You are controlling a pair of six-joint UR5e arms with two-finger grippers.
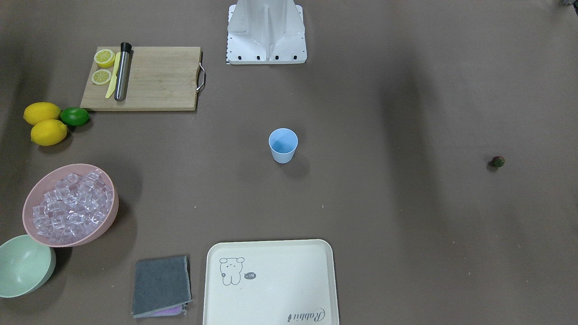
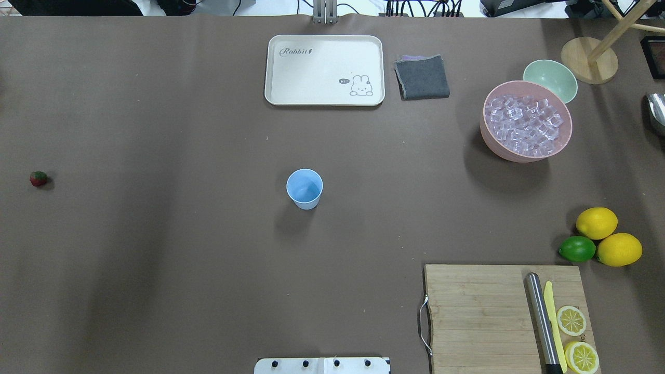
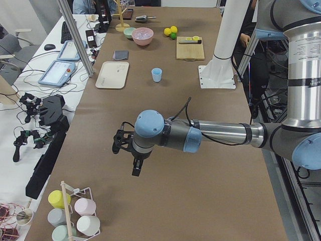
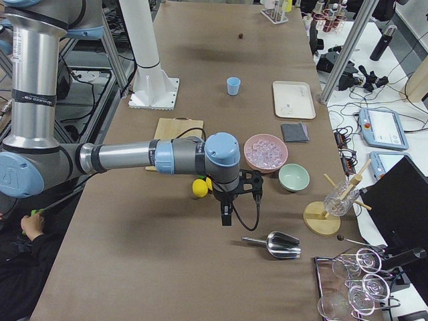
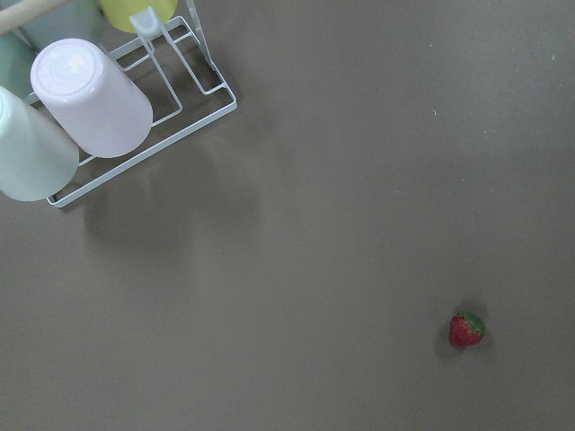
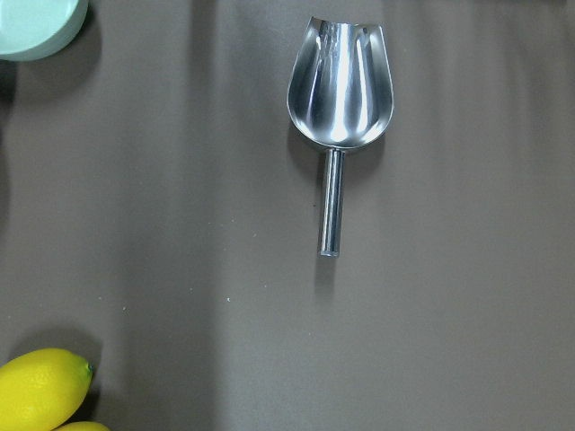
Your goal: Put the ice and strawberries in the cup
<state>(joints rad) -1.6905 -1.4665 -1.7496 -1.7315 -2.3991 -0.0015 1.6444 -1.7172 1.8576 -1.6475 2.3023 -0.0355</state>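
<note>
- Overhead exterior view: the blue cup (image 2: 304, 188) stands upright in the middle of the table (image 2: 182, 270). It looks empty.
- The strawberry (image 2: 38, 178) lies alone far out on the robot's left side, well apart from the cup.
- The ice (image 2: 524, 124) is a heap in the pink bowl (image 2: 514, 156), far out on the robot's right side.
- The left gripper (image 3: 136, 168) hangs above the table at the left end. In its wrist view the strawberry sits low and to the right, not under the middle. I think this arm is the near one for the berry, and it must slide that way first.
- The right gripper (image 4: 227, 215) hangs over a shiny scoop (image 6: 340, 90). In the wrist view the scoop's handle runs straight up and down, with the wide end on top.
- I cannot tell if either gripper is open or closed. Only the side views show them.
- I think the job is just starting.
</note>
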